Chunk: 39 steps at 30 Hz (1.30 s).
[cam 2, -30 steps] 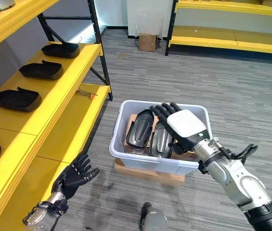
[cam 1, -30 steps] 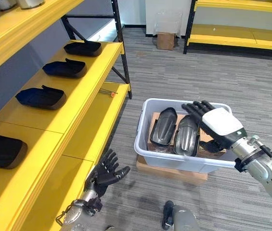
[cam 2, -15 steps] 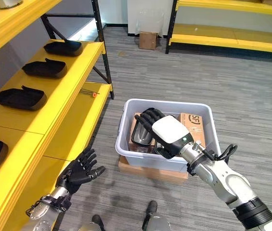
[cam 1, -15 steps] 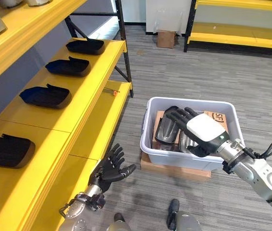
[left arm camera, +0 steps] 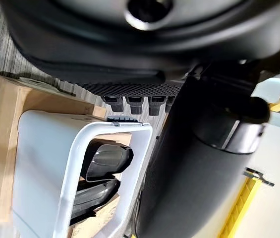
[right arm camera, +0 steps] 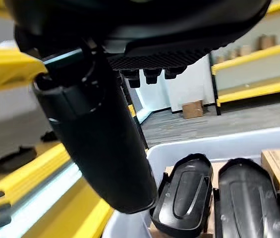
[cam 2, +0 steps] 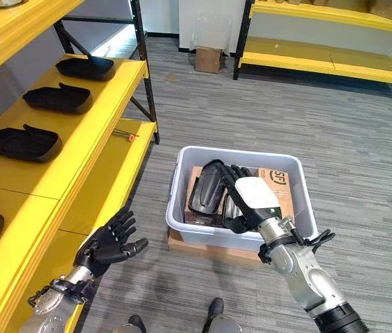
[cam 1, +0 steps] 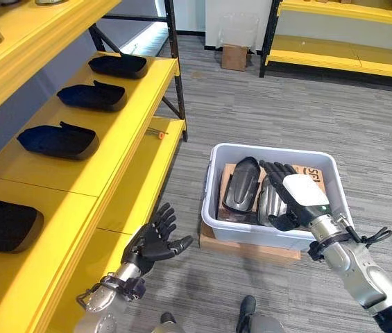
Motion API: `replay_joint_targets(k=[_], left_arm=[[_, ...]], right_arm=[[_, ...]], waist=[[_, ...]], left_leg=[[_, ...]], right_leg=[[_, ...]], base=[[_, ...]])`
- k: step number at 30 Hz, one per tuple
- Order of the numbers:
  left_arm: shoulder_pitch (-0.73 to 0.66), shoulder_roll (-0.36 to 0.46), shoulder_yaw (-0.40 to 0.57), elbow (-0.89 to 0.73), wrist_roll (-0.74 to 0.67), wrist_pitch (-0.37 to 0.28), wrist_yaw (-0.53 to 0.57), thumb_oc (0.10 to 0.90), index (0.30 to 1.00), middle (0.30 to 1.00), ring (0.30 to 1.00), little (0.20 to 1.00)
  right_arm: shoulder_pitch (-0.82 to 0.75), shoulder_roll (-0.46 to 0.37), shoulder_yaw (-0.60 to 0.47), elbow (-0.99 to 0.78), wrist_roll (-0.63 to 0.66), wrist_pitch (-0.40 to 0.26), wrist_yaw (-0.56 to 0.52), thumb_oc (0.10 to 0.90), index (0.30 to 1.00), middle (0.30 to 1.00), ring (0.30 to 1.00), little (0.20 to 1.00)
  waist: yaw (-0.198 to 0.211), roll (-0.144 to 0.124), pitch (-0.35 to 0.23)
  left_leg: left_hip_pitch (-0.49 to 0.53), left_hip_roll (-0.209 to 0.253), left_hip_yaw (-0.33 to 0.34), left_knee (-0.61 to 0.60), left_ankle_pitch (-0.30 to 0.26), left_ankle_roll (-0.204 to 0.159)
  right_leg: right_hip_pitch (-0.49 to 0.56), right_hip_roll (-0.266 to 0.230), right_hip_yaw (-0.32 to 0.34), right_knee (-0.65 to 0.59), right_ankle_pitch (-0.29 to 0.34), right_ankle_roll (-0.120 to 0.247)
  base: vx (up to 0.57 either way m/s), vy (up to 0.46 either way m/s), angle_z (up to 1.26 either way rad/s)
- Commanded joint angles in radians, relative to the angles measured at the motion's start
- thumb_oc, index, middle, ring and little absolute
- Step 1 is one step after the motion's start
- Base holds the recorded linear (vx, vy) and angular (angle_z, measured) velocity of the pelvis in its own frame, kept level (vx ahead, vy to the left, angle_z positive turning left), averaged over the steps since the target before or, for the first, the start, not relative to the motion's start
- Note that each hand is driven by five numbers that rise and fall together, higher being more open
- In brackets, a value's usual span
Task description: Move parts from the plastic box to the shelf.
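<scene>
Left eye view puts my right hand [cam 1: 298,198] above the plastic box [cam 1: 216,220], fingers straight and spread, lying over the right-hand one of two dark parts [right arm camera: 244,198] that stand side by side in there, while the other part [cam 1: 241,184] sits just beside my fingertips, untouched. My left hand [cam 1: 155,240] hangs open and empty, low beside the yellow shelf [cam 1: 130,125], well apart from the box. Four more dark parts [cam 1: 58,139] sit in a row along the shelf.
</scene>
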<state>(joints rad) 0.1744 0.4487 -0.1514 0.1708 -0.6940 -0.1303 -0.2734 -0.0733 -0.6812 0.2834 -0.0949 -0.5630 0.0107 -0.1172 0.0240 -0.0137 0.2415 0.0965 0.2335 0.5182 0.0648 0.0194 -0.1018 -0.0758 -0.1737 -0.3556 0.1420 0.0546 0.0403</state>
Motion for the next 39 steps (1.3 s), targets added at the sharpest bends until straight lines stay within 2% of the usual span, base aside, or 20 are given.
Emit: replay_joint_targets(k=[1,7,10,14,16,17,18,21,22,25,27,29,35,39], left_arm=[[-0.039,0.012,0.054,-0.135,0.014,-0.071,-0.005,0.9,1.0,1.0,1.0,1.0],[-0.048,0.0,0.061,-0.124,0.033,-0.079,0.021,0.9,1.0,1.0,1.0,1.0],[-0.06,-0.007,0.067,-0.111,0.042,-0.088,0.037,0.9,1.0,1.0,1.0,1.0],[-0.08,-0.014,0.068,-0.107,0.057,-0.076,0.032,0.9,1.0,1.0,1.0,1.0],[-0.09,-0.014,0.059,-0.111,0.062,-0.063,0.035,0.9,1.0,1.0,1.0,1.0],[-0.096,-0.007,0.048,-0.113,0.062,-0.056,0.04,0.9,1.0,1.0,1.0,1.0],[-0.089,-0.004,0.047,-0.112,0.063,-0.058,0.047,0.9,1.0,1.0,1.0,1.0],[-0.057,0.001,0.055,-0.118,0.061,-0.064,0.052,0.9,1.0,1.0,1.0,1.0],[-0.023,0.006,0.066,-0.133,0.061,-0.063,0.041,0.9,1.0,1.0,1.0,1.0],[-0.001,0.01,0.071,-0.135,0.052,-0.067,0.017,0.9,1.0,1.0,1.0,1.0],[0.011,0.015,0.07,-0.131,0.043,-0.077,-0.001,0.9,1.0,1.0,1.0,1.0],[0.014,0.018,0.068,-0.133,0.043,-0.078,-0.006,0.9,1.0,1.0,1.0,1.0],[0.005,0.032,0.041,-0.135,0.039,-0.068,-0.025,0.9,1.0,1.0,1.0,1.0],[0.008,0.038,0.029,-0.125,0.031,-0.07,-0.015,0.9,1.0,1.0,1.0,1.0]], right_arm=[[-0.05,0.025,-0.053,-0.011,0.031,0.016,-0.103,0.9,1.0,1.0,1.0,1.0],[-0.05,0.034,-0.02,0.028,-0.004,0.015,-0.11,0.9,1.0,1.0,1.0,1.0],[-0.091,0.025,0.004,0.05,-0.005,0.0,-0.103,0.9,1.0,1.0,1.0,1.0],[-0.108,0.017,0.013,0.032,-0.002,-0.008,-0.073,0.9,1.0,1.0,1.0,1.0],[-0.113,0.015,0.017,0.021,0.006,-0.001,-0.061,0.9,1.0,1.0,1.0,1.0],[-0.124,0.015,0.032,0.019,0.016,0.001,-0.051,0.9,1.0,1.0,1.0,1.0],[-0.13,0.017,0.042,0.025,0.024,-0.008,-0.054,0.9,1.0,1.0,1.0,1.0],[-0.123,0.027,0.055,0.02,0.03,-0.021,-0.059,0.9,1.0,1.0,1.0,1.0],[-0.086,0.039,0.053,-0.006,0.014,-0.019,-0.06,0.9,1.0,1.0,1.0,1.0],[-0.054,0.04,0.047,-0.014,0.01,-0.032,-0.068,0.9,1.0,1.0,1.0,1.0],[-0.041,0.043,0.053,-0.015,0.002,-0.042,-0.079,0.9,1.0,1.0,1.0,1.0],[-0.037,0.044,0.056,-0.02,-0.002,-0.039,-0.086,0.9,1.0,1.0,1.0,1.0],[-0.039,0.051,0.067,-0.016,0.003,-0.018,-0.107,0.9,1.0,1.0,1.0,1.0],[-0.041,0.048,0.07,-0.014,0.0,-0.026,-0.108,0.9,1.0,1.0,1.0,1.0]], waist=[[-0.004,-0.013,-0.025],[-0.011,-0.017,-0.023],[-0.016,-0.023,-0.022],[-0.026,-0.03,-0.026],[-0.034,-0.027,-0.025],[-0.03,-0.017,-0.02],[-0.019,-0.006,-0.013],[-0.002,0.008,-0.006],[0.003,0.017,-0.003],[0.006,0.021,0.0],[0.004,0.02,-0.002],[0.002,0.019,-0.002],[-0.006,0.014,-0.003],[-0.005,0.01,0.001]], left_leg=[[-0.08,0.014,-0.064,0.029,-0.02,0.02],[-0.085,0.065,-0.06,0.056,-0.006,-0.004],[-0.088,0.115,-0.055,0.104,0.017,-0.028],[-0.101,0.149,-0.034,0.179,0.046,-0.048],[-0.119,0.143,-0.013,0.216,0.052,-0.054],[-0.148,0.112,-0.024,0.214,0.058,-0.052],[-0.177,0.091,-0.032,0.189,0.093,-0.036],[-0.206,0.06,-0.063,0.126,0.131,-0.036],[-0.228,0.049,-0.068,0.083,0.168,-0.04],[-0.254,0.042,-0.062,0.069,0.187,-0.043],[-0.247,0.026,-0.048,0.059,0.15,-0.049],[-0.237,0.018,-0.032,0.046,0.139,-0.042],[-0.2,-0.013,0.028,0.046,0.071,-0.007],[-0.198,-0.019,0.033,0.064,0.044,0.007]], right_leg=[[0.136,-0.018,0.001,0.095,-0.237,0.056],[0.138,-0.004,-0.003,0.099,-0.245,0.035],[0.14,0.022,-0.006,0.098,-0.256,0.008],[0.154,0.041,-0.016,0.068,-0.251,-0.006],[0.164,0.055,-0.019,0.045,-0.243,-0.01],[0.171,0.072,-0.009,0.038,-0.241,-0.011],[0.168,0.089,-0.008,0.035,-0.228,-0.02],[0.177,0.104,0.0,0.032,-0.228,-0.021],[0.183,0.106,-0.004,0.028,-0.228,-0.018],[0.184,0.107,-0.008,0.031,-0.229,-0.015],[0.186,0.105,-0.011,0.039,-0.242,-0.008],[0.186,0.105,-0.018,0.037,-0.239,-0.005],[0.182,0.117,-0.042,0.042,-0.239,-0.007],[0.18,0.119,-0.043,0.054,-0.248,-0.011]], base=[[-0.02,-0.155,-0.02],[-0.03,-0.182,-0.07],[-0.03,-0.291,-0.07],[0.02,-0.239,-0.2],[0.05,-0.176,-0.01],[0.05,-0.128,0.03],[0.06,-0.13,0.05],[0.13,-0.041,-0.12],[0.19,-0.008,-0.45],[0.12,-0.004,-0.3],[0.14,-0.019,-0.2],[0.1,-0.01,-0.1],[0.12,0.006,0.04],[0.16,0.051,0.08]])
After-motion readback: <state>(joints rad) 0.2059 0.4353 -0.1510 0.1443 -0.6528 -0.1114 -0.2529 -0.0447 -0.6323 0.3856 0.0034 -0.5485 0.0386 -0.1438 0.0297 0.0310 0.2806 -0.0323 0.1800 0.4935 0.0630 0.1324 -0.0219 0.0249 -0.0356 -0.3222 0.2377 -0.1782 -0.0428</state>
